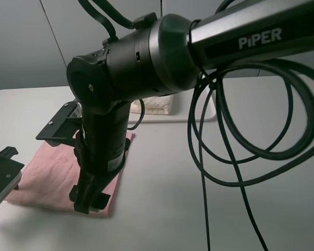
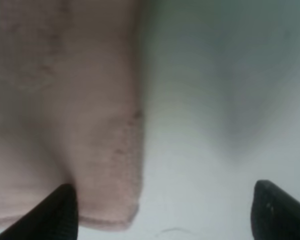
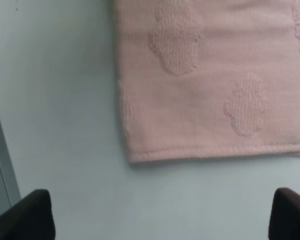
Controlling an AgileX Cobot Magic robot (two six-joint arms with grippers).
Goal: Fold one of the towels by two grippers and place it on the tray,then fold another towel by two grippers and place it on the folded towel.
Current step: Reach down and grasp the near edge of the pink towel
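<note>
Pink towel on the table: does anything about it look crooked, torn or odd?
Nothing stands out. The pink towel lies flat on the table, hem and corner neat in the right wrist view. The cream towel sits folded on the tray.

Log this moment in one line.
cream towel folded on tray | pink towel flat on table | left gripper open at its corner | right gripper open beside another corner

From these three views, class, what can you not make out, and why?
Cream towel and tray: exterior high view, largely behind the right arm.
Pink towel: its middle hidden by that arm; blurred in the left wrist view.
Left gripper: cut off at the exterior view's edge.
</note>
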